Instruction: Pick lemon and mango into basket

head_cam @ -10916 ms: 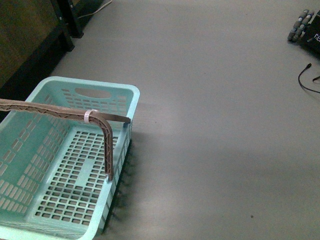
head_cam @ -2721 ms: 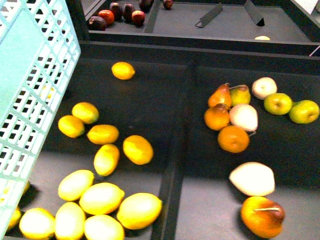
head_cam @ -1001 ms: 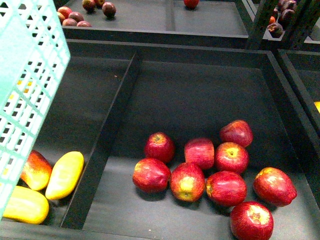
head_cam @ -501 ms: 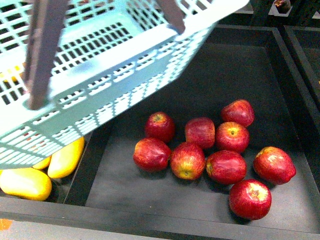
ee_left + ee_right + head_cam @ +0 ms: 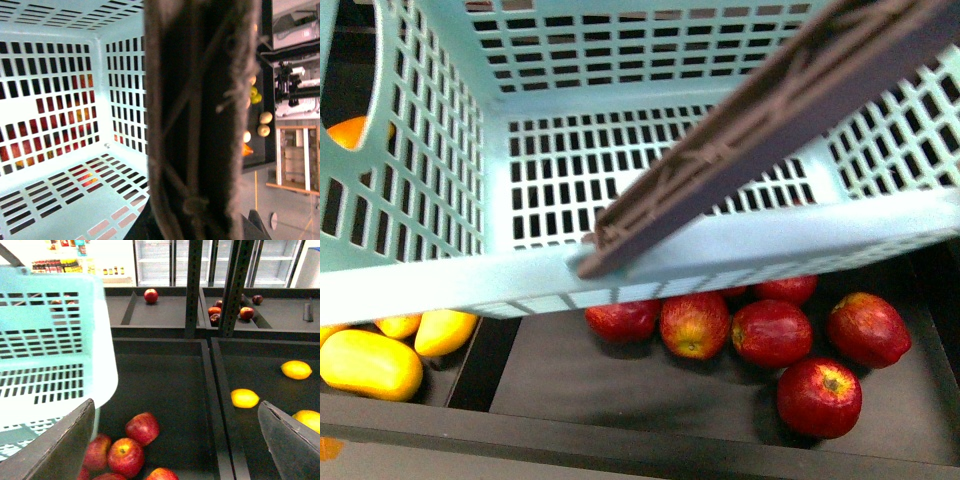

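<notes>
The basket (image 5: 450, 290) hangs above the apples (image 5: 770, 332), a mango (image 5: 370, 364) in the compartment beside them — a lemon (image 5: 245, 398) lies in the neighbouring bin (image 5: 250, 370). The right gripper (image 5: 176, 405) has its jaws gaping and empty; the left gripper (image 5: 200, 230), behind the handle (image 5: 200, 100) — cannot tell.

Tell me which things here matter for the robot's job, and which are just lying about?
For the job: basket, red apples.
Just lying about: mangoes, lemons.
</notes>
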Available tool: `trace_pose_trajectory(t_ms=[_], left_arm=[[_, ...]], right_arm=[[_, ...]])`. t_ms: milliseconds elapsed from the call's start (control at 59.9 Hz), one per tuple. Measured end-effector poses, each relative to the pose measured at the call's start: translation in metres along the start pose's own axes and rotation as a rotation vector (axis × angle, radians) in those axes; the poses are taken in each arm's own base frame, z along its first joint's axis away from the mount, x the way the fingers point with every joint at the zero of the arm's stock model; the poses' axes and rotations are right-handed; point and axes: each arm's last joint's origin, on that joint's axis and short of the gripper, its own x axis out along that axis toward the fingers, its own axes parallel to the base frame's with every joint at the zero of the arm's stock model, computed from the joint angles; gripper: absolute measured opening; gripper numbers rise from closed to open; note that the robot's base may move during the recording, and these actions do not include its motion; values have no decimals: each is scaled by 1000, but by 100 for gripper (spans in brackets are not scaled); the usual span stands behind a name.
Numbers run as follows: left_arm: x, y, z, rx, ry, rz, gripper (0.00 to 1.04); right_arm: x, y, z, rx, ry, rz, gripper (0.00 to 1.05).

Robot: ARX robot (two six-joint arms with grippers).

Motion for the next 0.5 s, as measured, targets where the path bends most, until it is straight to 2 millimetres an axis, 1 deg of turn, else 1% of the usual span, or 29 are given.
trace_pose_trajectory(t_ms=[134,351,501], left_arm=[[1,-2,-4,-1,21,-8,5],[-1,2,2,2,-21,26,5],[0,2,1,5,-16,22,5]], right_arm=[[0,0,0,0,0,0,96],[0,0,0,0,0,0,96],[0,0,0,0,0,0,96]])
